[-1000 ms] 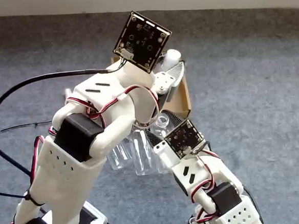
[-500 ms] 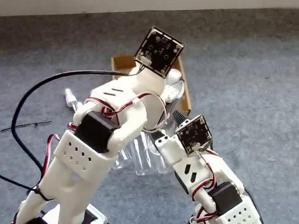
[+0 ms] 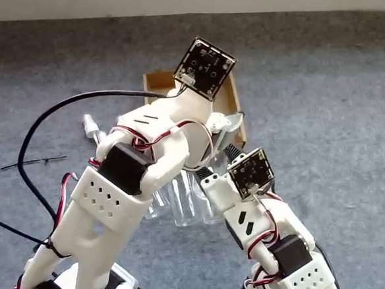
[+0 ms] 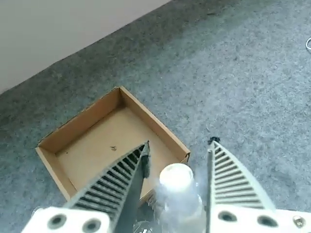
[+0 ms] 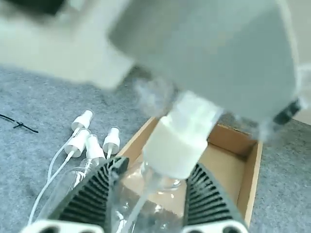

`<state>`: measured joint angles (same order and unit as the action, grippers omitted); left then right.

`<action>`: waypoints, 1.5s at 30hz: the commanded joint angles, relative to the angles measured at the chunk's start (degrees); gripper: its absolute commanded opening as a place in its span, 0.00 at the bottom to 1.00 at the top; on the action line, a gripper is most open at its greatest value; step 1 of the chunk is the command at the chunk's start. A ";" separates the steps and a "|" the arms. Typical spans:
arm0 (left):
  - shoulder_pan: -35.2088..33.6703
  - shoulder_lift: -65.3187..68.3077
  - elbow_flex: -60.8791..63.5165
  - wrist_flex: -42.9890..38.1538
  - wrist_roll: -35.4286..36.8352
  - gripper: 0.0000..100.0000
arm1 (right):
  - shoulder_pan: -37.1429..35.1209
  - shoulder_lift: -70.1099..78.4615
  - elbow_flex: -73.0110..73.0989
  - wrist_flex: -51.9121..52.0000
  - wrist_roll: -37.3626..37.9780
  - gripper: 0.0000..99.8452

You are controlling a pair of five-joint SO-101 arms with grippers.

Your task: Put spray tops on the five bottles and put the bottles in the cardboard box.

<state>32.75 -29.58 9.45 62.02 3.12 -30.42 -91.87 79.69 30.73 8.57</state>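
A clear bottle stands upright between the fingers of my right gripper, which is shut on it just in front of the cardboard box. A white spray top sits on the bottle's neck, its tube hanging inside. My left gripper hangs above, its jaws open to either side of the spray top with a small gap on each side. The box lies behind, holding no bottles. In the high view the left gripper is over the box's near edge, above the right gripper.
Loose spray tops with long tubes lie on the grey carpet left of the box; one shows in the high view. More clear bottles lie under the arms. A black cable tie and a black cable are at the left.
The left arm lowered the spray top onto the bottle held by the right gripper. Its fingers have since spread apart from the top. The right arm rose slightly.
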 commanded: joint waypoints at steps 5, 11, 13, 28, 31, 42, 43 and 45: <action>-5.49 -6.37 -2.15 1.32 -0.26 0.20 | 0.75 -0.84 -0.92 -1.45 -0.53 0.00; -9.45 -7.60 -1.54 1.23 -2.55 0.20 | 0.75 -0.84 -0.92 -1.45 -0.53 0.00; -9.45 -7.78 -1.54 1.76 -2.90 0.20 | 0.75 -0.57 -0.92 -1.45 -0.53 0.00; -18.68 -7.69 -1.54 1.32 -3.16 0.20 | 6.64 -0.48 -1.36 -2.59 -0.09 0.00; -17.27 -7.69 -0.57 1.41 -4.75 0.20 | 6.73 -0.31 -0.92 -4.88 -0.09 0.00; -9.19 -7.96 6.99 -1.14 -8.70 0.20 | 6.73 -0.31 -0.92 -4.88 -0.09 0.00; -8.84 -8.04 7.78 -1.14 -10.02 0.20 | 6.73 -0.31 -0.92 -4.88 -0.09 0.00; -8.84 -8.04 8.92 -1.32 -11.69 0.20 | 6.73 -0.31 -0.92 -4.88 -0.09 0.00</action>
<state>22.46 -36.09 17.27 62.11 -5.67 -24.35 -92.13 79.60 27.30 8.40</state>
